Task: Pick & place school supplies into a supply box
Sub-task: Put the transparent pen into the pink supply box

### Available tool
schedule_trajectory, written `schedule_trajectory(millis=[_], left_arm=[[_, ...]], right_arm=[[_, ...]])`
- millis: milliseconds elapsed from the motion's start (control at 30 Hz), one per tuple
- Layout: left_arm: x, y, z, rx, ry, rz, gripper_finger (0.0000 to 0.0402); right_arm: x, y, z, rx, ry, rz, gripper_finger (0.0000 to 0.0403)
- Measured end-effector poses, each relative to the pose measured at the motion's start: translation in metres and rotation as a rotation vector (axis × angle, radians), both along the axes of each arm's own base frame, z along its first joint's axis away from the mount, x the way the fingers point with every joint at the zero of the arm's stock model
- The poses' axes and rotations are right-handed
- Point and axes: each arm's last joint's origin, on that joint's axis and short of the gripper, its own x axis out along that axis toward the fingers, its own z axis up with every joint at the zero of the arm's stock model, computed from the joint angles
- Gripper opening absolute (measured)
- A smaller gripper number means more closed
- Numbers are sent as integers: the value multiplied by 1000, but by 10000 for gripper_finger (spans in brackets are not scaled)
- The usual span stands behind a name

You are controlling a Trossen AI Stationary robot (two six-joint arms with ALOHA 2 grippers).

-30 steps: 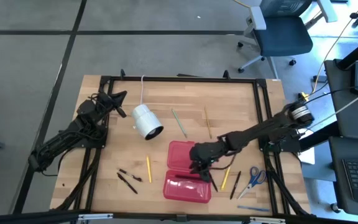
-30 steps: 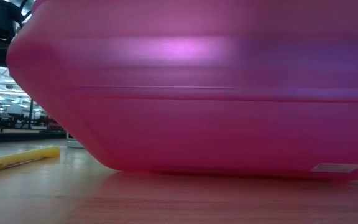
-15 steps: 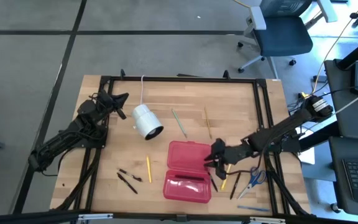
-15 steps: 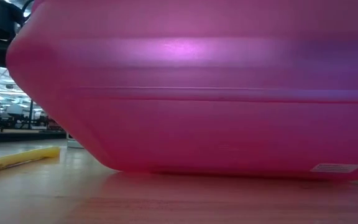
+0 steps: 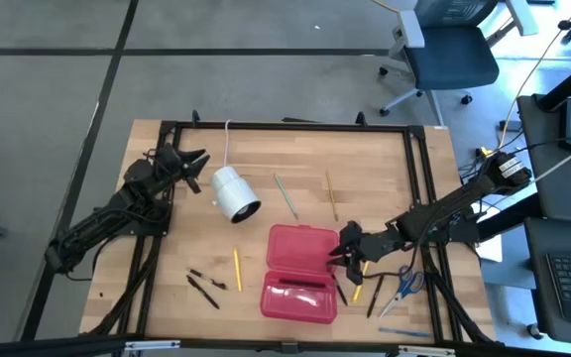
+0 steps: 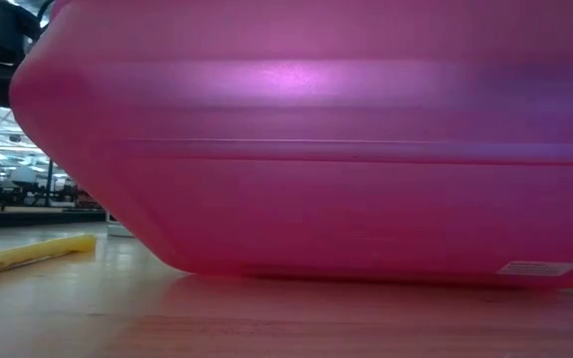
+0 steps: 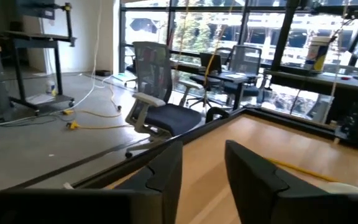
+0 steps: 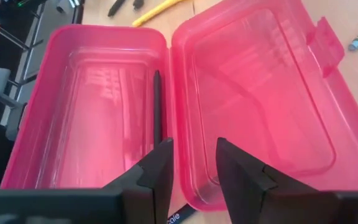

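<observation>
The wooden surface carried everything, and the open red pencil case lay near its front edge, lid and tray spread flat. One black pen lay inside the tray along the hinge. The white cylinder with its cord sat well apart toward the left arm.

The right hand hovered just beside the case's right edge, its fingers parted and grasping nothing. The left hand waited at the far left corner, fingers likewise apart and empty.

Judging from this, one pen was stowed and the next pick was yet to be made. The nearest supplies were the yellow pencil and the black pens just right of the case, with the blue-handled scissors beyond. A good pick would set the fingers across a pencil's shaft, not along it, low to the surface, taking one item clear of its neighbours since they lay close together.

Further out lay a green pencil, a wood-coloured pencil, another yellow pencil and short black markers on the left.

The right wrist and high views showed the pen inside the case. The low view was filled by the case wall, giving just one yellow pencil's end. The high view alone placed both arms.
</observation>
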Motion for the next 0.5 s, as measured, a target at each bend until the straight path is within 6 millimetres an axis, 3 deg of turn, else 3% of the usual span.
schedule_trajectory(millis=[233, 500], left_arm=[[0, 0, 2, -41, -63, -22, 159], [3, -5, 2, -82, -81, -192, 161]], right_arm=[[0, 0, 0, 42, 9, -32, 123], [0, 0, 0, 53, 11, -40, 123]])
